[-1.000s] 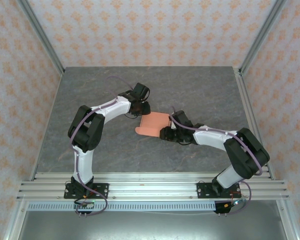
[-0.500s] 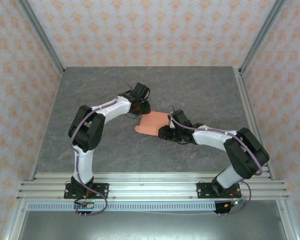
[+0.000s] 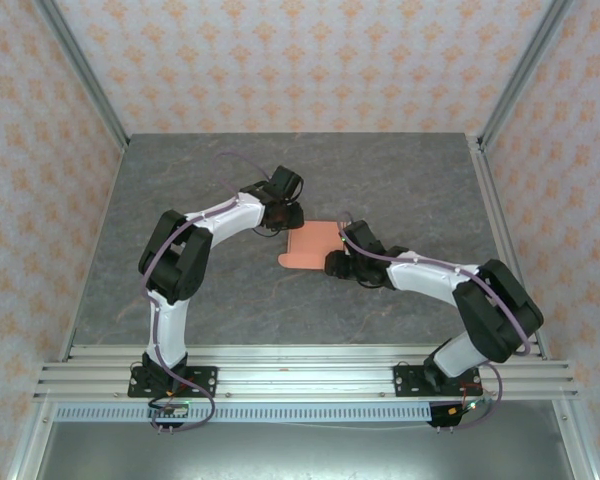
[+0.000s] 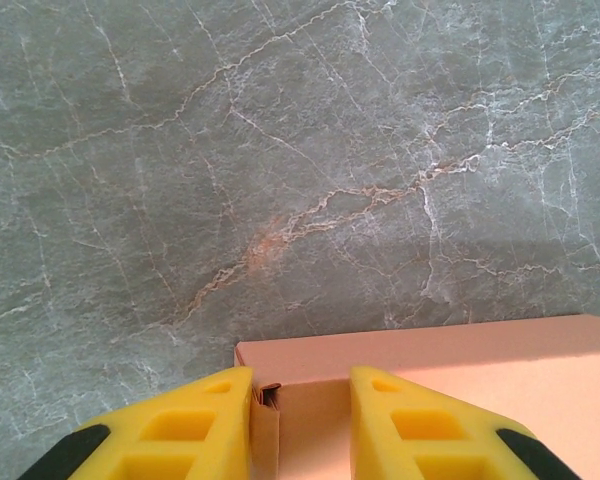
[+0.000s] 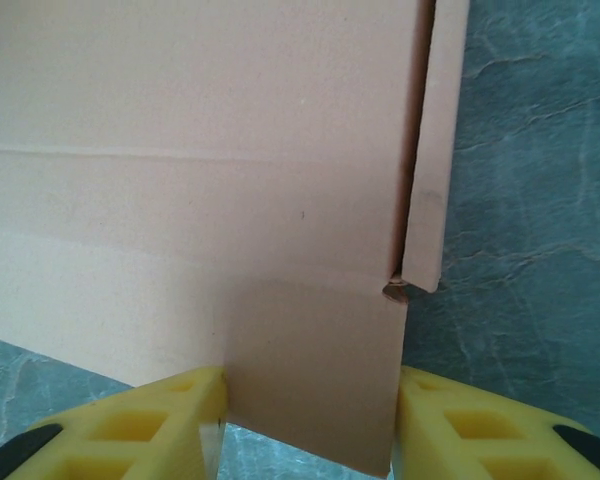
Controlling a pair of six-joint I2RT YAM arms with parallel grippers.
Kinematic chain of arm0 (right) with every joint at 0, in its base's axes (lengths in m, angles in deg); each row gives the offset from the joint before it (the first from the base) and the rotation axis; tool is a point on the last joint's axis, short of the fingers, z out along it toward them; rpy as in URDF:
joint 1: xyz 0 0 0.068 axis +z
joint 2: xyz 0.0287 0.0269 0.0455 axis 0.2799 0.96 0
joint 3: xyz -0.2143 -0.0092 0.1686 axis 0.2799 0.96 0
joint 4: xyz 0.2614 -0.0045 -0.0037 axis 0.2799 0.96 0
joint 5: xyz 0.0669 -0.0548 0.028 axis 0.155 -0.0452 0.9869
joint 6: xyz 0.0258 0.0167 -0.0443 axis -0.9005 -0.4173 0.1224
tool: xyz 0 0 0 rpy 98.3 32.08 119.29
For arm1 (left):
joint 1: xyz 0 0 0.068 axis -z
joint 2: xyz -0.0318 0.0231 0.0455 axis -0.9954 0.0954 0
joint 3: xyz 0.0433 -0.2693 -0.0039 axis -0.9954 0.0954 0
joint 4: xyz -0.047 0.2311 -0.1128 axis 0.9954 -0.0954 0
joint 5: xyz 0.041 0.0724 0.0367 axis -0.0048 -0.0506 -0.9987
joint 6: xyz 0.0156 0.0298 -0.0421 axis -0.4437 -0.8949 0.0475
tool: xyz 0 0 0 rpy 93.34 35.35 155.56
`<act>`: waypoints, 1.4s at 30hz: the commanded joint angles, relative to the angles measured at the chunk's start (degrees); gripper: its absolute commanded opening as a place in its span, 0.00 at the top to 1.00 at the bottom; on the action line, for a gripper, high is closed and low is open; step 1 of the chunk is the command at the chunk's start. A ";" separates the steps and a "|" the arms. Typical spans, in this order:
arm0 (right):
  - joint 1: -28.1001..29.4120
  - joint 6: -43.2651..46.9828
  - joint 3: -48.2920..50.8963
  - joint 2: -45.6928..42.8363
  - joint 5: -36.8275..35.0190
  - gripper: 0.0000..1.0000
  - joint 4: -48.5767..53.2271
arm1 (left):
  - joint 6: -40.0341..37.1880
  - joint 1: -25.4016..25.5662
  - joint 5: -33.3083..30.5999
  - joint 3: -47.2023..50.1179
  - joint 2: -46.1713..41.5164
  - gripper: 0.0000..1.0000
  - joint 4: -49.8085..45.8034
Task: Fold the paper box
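1. The paper box (image 3: 312, 244) is seen lying flat on the grey marble-look table (image 3: 410, 190), about mid-table, between the two arms. It is salmon-orange cardboard, with a plain top face from above.
2. The left gripper (image 3: 291, 216) is placed at the box's far-left corner. The right gripper (image 3: 332, 264) is placed at its near-right edge.
3. Left wrist view: the box corner is framed between the yellow fingers (image 4: 215, 395).
4. A short side flap (image 4: 265, 425) is folded down at that corner and is touched by the finger on the view's left. The other finger is set in front of the top panel (image 4: 480, 365); contact there cannot be told.
5. The left jaws are held partly apart. Whether anything is clamped cannot be told.
6. Right wrist view: an end flap (image 5: 310, 370) is seen between the fingertips (image 5: 205, 395). Only its right side edge is met by a finger and the flap runs on to the left past the other finger, so this is not read as a grasp on the flap across its width.
7. The flap's free edge is seen slanted, with table visible beneath it.
8. Above the flap, the main panel (image 5: 200, 90) is crossed by two faint crease lines (image 5: 180, 152).
9. A narrow strip (image 5: 442, 150) is run along the panel's right side, parted from it by a thin dark gap. It ends just beside the flap's upper right corner.
10. The cell is enclosed by orange-patterned wallpaper walls (image 3: 310, 60). Aluminium rails (image 3: 310, 375) are fitted at the near edge, where the arm bases are bolted.
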 commanded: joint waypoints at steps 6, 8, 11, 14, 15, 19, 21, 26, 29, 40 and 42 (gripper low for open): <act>0.30 2.87 -2.41 -0.96 -6.21 0.55 4.87 | 0.32 0.97 -0.55 0.01 3.28 0.73 -6.71; 0.23 3.12 -2.50 -1.02 -6.73 0.55 5.40 | 0.28 0.89 -0.63 -0.08 3.29 0.73 -6.82; 0.31 3.58 -2.59 -1.63 -7.22 0.54 6.79 | 0.11 0.82 -0.70 -0.17 3.37 0.73 -6.95; 0.27 4.02 -2.43 -2.43 -7.51 0.54 7.63 | 0.11 0.71 -0.74 -0.17 3.31 0.73 -7.01; 0.23 4.03 -2.16 -2.68 -7.57 0.54 7.43 | 0.11 0.69 -0.69 -0.17 3.30 0.73 -6.97; 0.30 4.55 -1.98 -2.72 -7.18 0.51 7.94 | 0.06 0.72 -0.78 -0.08 3.10 0.73 -7.08; 0.35 4.54 -1.39 -3.10 -6.91 0.50 7.11 | 0.03 0.60 -0.82 -0.02 3.11 0.73 -7.05; 0.28 4.49 -1.00 -3.32 -6.84 0.49 6.25 | -0.05 0.61 -1.00 -0.08 3.02 0.73 -7.29; 0.30 4.60 -1.32 -3.37 -6.61 0.49 6.72 | -0.11 0.64 -1.05 -0.08 2.94 0.73 -7.34; 0.02 6.27 -3.21 -6.01 -6.21 0.39 7.98 | -2.77 0.27 -1.64 -2.72 0.68 0.60 -10.22; -1.00 6.73 -4.39 -5.16 -5.82 0.39 8.50 | -3.35 0.00 -2.05 -3.65 0.09 0.58 -11.16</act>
